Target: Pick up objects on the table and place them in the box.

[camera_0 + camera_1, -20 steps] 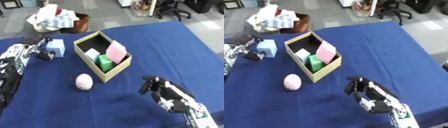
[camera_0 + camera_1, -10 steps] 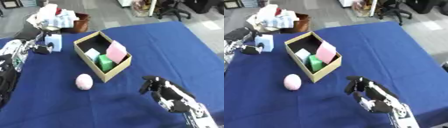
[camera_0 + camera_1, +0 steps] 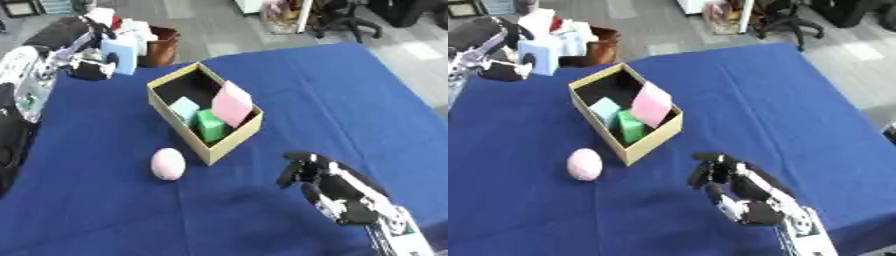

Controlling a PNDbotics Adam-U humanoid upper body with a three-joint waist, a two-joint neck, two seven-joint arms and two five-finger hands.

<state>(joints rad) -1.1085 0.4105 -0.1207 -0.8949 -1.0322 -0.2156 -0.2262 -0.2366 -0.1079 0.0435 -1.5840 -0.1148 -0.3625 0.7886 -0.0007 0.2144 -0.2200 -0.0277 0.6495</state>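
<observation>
Left eye view first: the left hand [image 3: 83, 59] is up in the upper left of the frame, fingers and thumb wrapped around a light blue block [image 3: 118, 55] that's lifted clear of the blue table [image 3: 350, 105], up near its far left corner. The cardboard box [image 3: 229, 145] sits just left of centre, turned at an angle, with a pink block [image 3: 231, 103] leaning tilted against its right wall, a green block [image 3: 210, 125] below that and a pale teal block [image 3: 185, 108] to the left of the green one, all inside. A pink ball [image 3: 167, 163] lies on the cloth just beside the box's near left corner, not touching it as far as I can see. The right hand [image 3: 325, 186] is at the lower right, resting over the table with its fingers loosely curled, nothing in it. Right eye view: pretty much the same layout shifted left, but you get a clearer look at the brown basket [image 3: 601, 46] behind the table at the upper left, just right of the held block.
</observation>
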